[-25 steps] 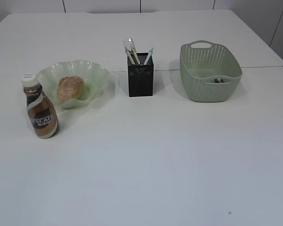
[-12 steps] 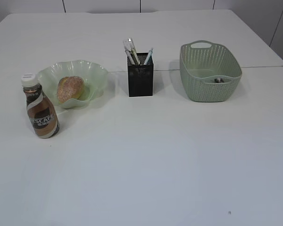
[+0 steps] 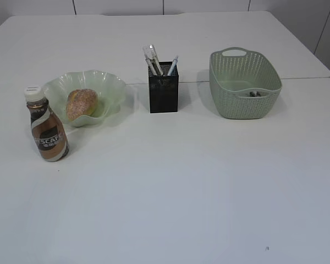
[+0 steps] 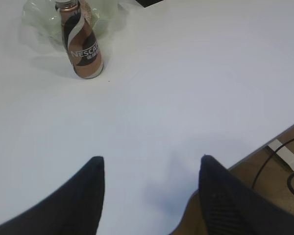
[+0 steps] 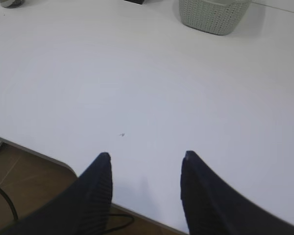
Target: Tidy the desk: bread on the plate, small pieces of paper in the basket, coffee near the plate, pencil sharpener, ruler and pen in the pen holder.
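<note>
The bread (image 3: 81, 103) lies in the pale green wavy plate (image 3: 113, 88) at the left. Just in front of the plate stands the brown coffee bottle (image 3: 47, 132), which also shows far off in the left wrist view, coffee bottle (image 4: 81, 45). A black mesh pen holder (image 3: 164, 94) at the middle holds pens and a ruler (image 3: 154, 60); the pencil sharpener is not visible. Small scraps of paper (image 3: 255, 94) lie in the green basket (image 3: 244, 82). My left gripper (image 4: 151, 162) and right gripper (image 5: 146, 157) hang open and empty over the table's near edge, outside the exterior view.
The white table (image 3: 181, 181) is made of two tops with a seam behind the pen holder. Beyond its near edge, cables (image 4: 289, 171) lie on a brown floor (image 5: 19, 186). The basket's lower wall (image 5: 213, 14) shows at the top of the right wrist view.
</note>
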Action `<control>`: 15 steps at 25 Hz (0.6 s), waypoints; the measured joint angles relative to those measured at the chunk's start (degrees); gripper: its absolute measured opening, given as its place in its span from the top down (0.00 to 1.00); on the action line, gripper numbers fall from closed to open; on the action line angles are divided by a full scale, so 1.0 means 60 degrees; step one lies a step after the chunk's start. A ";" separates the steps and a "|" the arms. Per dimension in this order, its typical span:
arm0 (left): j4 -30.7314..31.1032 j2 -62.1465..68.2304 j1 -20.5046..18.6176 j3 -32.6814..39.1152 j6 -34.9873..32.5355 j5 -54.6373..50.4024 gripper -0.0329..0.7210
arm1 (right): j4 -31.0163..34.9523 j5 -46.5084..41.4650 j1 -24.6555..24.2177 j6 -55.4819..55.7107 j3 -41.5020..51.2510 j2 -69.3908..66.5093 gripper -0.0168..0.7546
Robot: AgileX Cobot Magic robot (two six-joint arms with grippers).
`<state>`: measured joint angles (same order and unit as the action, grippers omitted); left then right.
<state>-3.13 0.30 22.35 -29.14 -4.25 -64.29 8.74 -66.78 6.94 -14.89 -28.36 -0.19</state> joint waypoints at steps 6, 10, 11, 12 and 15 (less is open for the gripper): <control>0.0000 0.0000 -0.1476 0.0000 0.0000 0.0000 0.42 | 0.0000 0.0000 -0.1065 0.0015 0.0000 0.0000 0.49; 0.0000 0.0000 -0.2044 0.0000 0.0000 0.0000 0.44 | 0.0000 0.0000 -0.1629 0.0015 0.0000 0.0000 0.49; 0.0000 0.0000 -0.2132 0.0000 0.0000 0.0000 0.44 | 0.0000 0.0000 -0.1643 0.0015 0.0000 0.0000 0.49; 0.0000 0.0000 -0.2185 0.0000 0.0000 0.0006 0.44 | 0.0000 0.0000 -0.1643 0.0015 0.0000 0.0000 0.49; 0.0000 0.0000 -0.2336 0.0000 0.0000 0.0006 0.44 | 0.0000 0.0000 -0.1643 0.0022 0.0000 0.0000 0.49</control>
<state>-3.13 0.30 8.34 -29.14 -4.25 -64.26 8.74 -66.78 -2.92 -14.76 -28.36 -0.19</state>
